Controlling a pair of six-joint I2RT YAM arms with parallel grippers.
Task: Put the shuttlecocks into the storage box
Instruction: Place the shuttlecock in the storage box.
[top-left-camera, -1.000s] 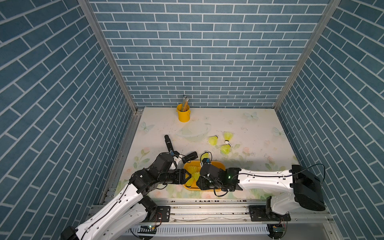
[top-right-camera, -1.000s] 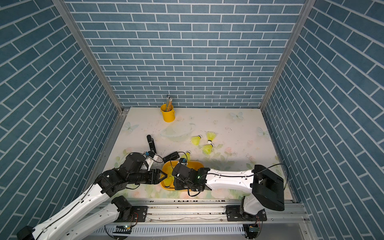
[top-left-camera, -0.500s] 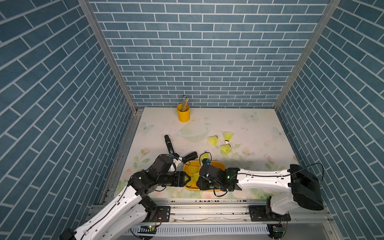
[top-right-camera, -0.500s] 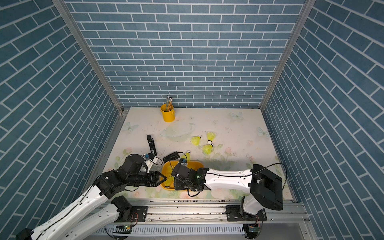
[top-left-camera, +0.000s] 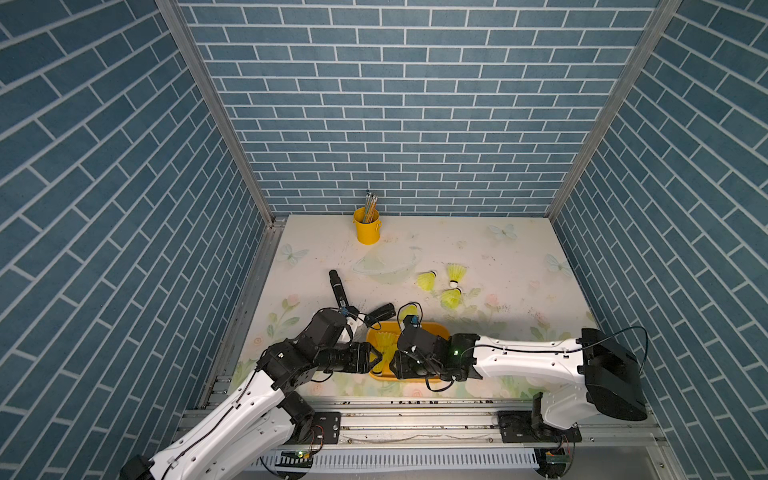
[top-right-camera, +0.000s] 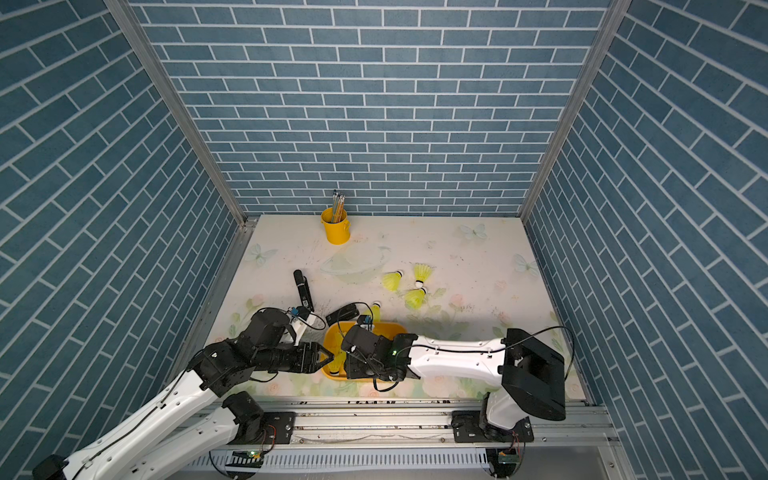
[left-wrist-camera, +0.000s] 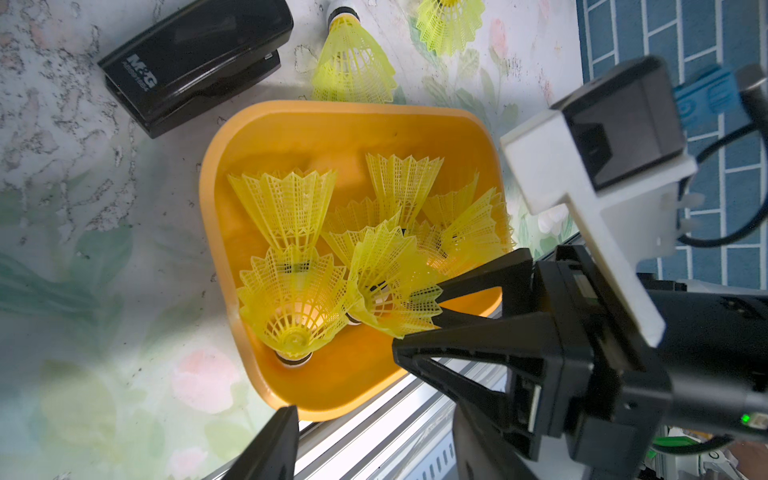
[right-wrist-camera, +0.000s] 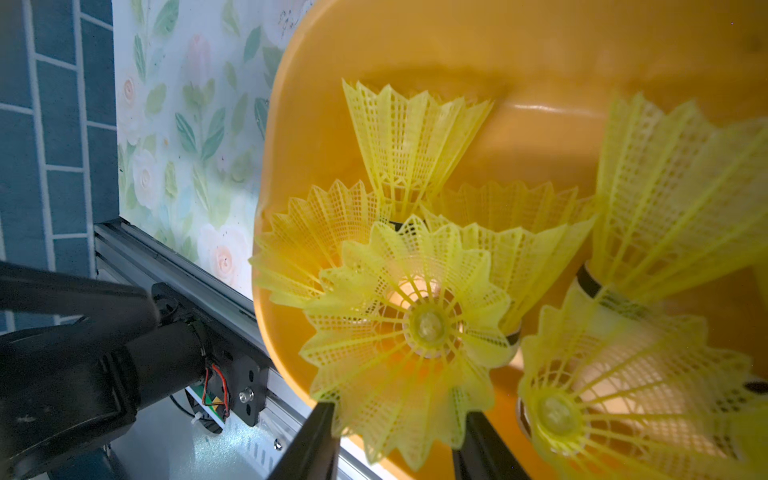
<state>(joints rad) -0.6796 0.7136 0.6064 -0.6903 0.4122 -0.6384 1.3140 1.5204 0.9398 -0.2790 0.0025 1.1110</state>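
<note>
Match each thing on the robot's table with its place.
Things:
1. storage box
2. yellow bucket
3. black stapler
4. three loose shuttlecocks

Places:
A. against the back wall, holding pencils
B. clustered in the middle of the table, apart from the box
C. at the table's front edge, with several packed shuttlecocks inside
D. lying just past the box's far corner

Pairs: 1-C, 2-A, 3-D, 4-B
</note>
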